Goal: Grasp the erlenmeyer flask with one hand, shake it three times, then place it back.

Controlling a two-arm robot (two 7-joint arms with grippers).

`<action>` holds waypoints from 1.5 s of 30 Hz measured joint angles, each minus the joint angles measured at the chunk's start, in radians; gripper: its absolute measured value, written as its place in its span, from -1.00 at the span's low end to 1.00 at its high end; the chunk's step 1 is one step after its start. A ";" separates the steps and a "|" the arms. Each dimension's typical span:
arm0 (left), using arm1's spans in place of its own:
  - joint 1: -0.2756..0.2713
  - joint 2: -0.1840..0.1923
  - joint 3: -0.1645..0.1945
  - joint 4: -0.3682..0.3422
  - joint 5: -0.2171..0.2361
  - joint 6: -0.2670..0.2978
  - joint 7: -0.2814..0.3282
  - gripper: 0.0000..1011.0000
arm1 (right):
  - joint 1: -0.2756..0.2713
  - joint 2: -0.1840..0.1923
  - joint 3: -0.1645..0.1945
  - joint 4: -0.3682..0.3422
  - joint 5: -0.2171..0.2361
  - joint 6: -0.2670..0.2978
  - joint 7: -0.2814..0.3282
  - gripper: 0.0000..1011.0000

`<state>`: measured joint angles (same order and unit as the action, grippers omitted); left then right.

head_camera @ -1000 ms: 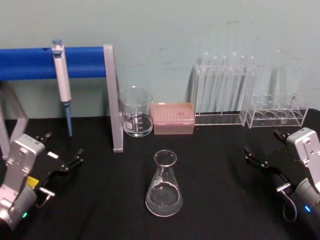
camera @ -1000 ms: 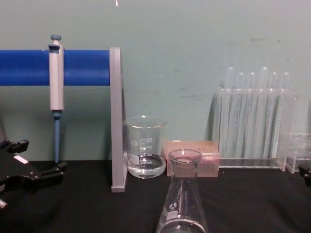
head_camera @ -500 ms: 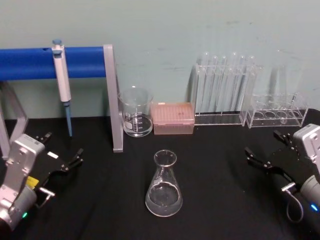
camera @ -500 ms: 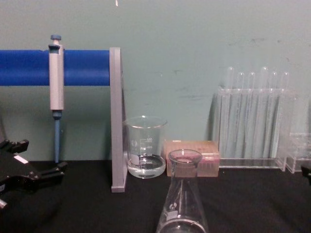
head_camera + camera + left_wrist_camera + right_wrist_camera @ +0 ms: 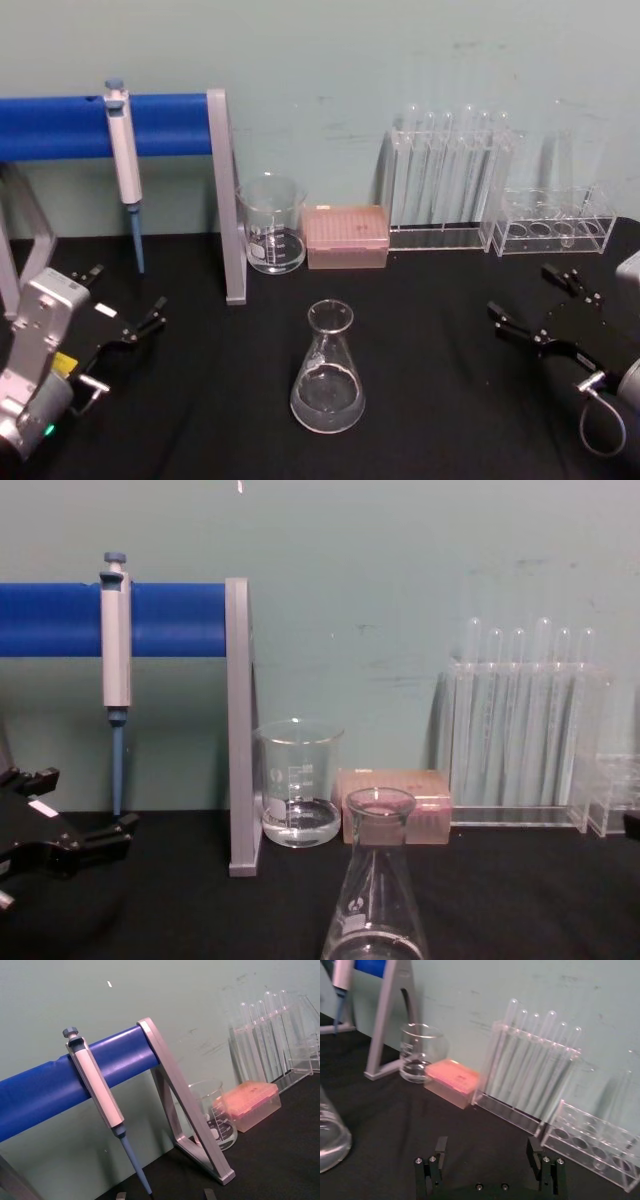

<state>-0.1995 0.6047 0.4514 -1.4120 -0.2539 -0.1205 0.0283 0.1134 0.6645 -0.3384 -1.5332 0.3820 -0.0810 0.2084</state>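
Glass, clear and upright: tagging the erlenmeyer flask [image 5: 327, 372] as standing on the black table [image 5: 430, 400] off to the left of the right gripper [image 5: 522, 292], well apart, neck axis vertical. Noting that gripper's fingers [image 5: 440, 1147] spread apart and holding nothing. Logging the left gripper [image 5: 128, 290], also spread, idling about as far off on the flask's other side; likely needing a rightward sideways reach toward the neck.

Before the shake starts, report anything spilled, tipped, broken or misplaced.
Nothing stands out. The erlenmeyer flask stands upright, no puddle around it. The beaker, pink tip box and test tube rack sit squarely behind it. The left gripper and right gripper are open, apart from the flask.
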 joint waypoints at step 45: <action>0.000 0.000 0.000 0.000 0.000 0.000 0.000 0.98 | 0.104 -0.140 -0.083 0.070 0.049 -0.019 0.397 0.98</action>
<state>-0.1995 0.6047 0.4514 -1.4120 -0.2539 -0.1205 0.0283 0.2177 0.5247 -0.4210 -1.4636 0.4312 -0.1001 0.6055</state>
